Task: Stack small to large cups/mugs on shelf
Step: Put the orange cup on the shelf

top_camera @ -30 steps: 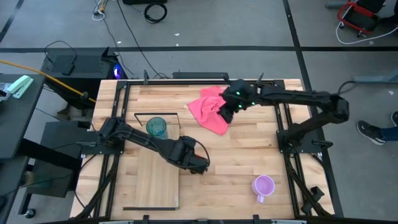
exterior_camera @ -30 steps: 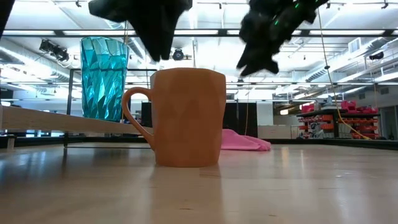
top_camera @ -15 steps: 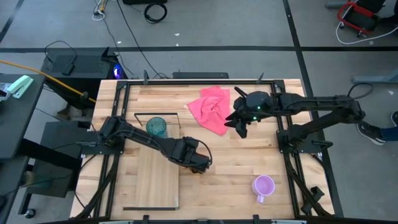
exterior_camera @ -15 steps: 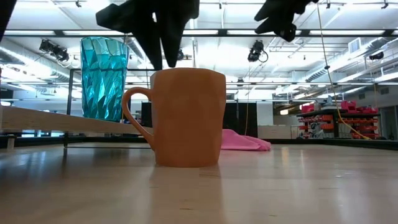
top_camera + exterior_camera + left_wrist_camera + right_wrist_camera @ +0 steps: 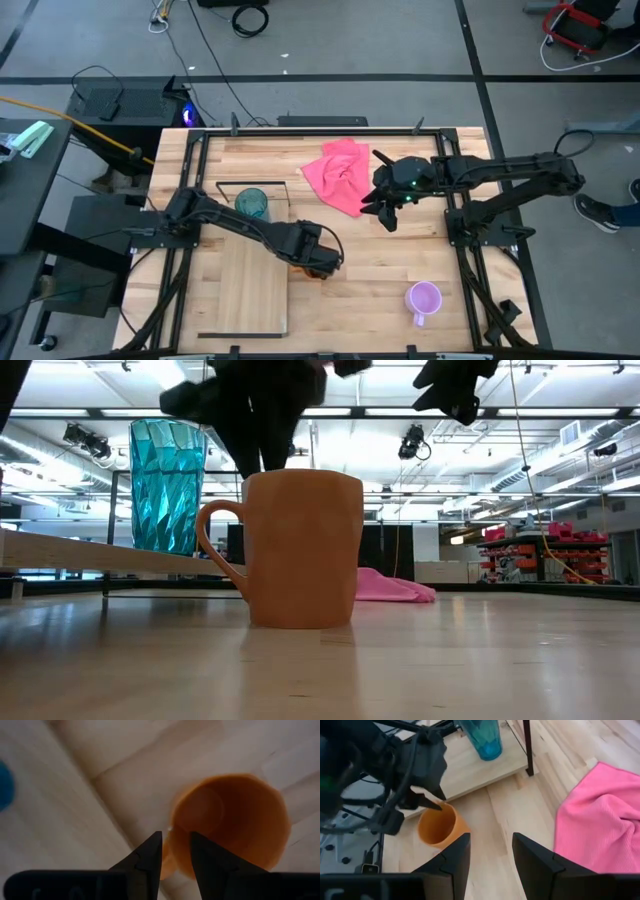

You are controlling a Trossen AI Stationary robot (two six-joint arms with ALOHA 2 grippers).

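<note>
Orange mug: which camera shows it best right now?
The low view: the orange mug stands large near the centre, upright, handle visible. The left wrist view looks down into it, the left pincer straddling its rim. The right wrist view shows it small; the high view mostly hides it.

The surface (image 5: 380,260) is made of pale wooden slats with a smooth, faintly sheened finish, and the shelf (image 5: 250,290) is seen as a lighter wood plank with a thin black wire frame. The tumbler (image 5: 166,485) is shown as translucent teal with glossy facets, while the orange mug (image 5: 300,548) and the lilac mug (image 5: 424,298) look matt and smooth. A pink cloth (image 5: 600,815) is marked by a fine ribbed weave, and both hands are finished in matt black.
</note>
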